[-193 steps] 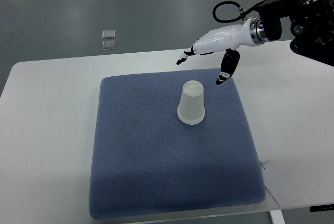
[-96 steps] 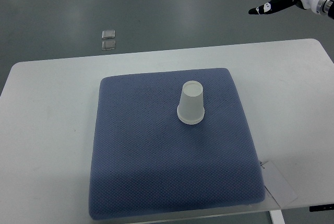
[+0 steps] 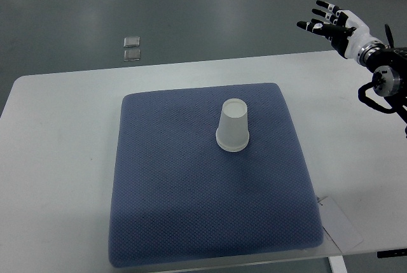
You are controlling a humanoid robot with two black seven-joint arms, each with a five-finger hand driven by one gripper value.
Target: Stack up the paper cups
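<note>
Looking upper right, you see the right hand [image 3: 334,23] spread, holding nothing; the cup [image 3: 233,125] sits inverted mid-frame on the pad [image 3: 165,196].

The right arm [image 3: 389,79] is cut off by the picture's right edge just behind the spread fingers [image 3: 320,17]. Well away from the fingers, two small pale squares [image 3: 132,48] on the floor [image 3: 191,6] are too small to identify, perhaps tiles.
</note>
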